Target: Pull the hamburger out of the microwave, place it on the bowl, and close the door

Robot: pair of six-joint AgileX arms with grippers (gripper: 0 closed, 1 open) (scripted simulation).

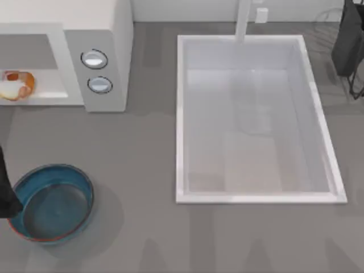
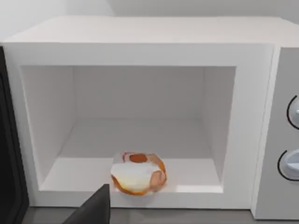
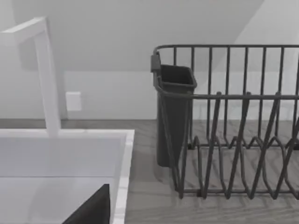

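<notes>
— White microwave (image 2: pixel 140 51) stands open at the surface's (image 1: pixel 142 239) far left, and the hamburger (image 2: pixel 138 179) lies near the front lip of its floor. Where is the left end effector (image 2: pixel 91 210)?

— Just before the cavity, holding nothing; whether its fingers are apart, I cannot tell. The right arm (image 1: pixel 348 40) is parked at the far right.

— What could go wrong?

— A low approach could hit the lip or push the bun deeper. The cavity has free room above and beside it. The bowl (image 1: pixel 52 202) waits near the left edge, well apart from the sink (image 1: pixel 182 114).
</notes>
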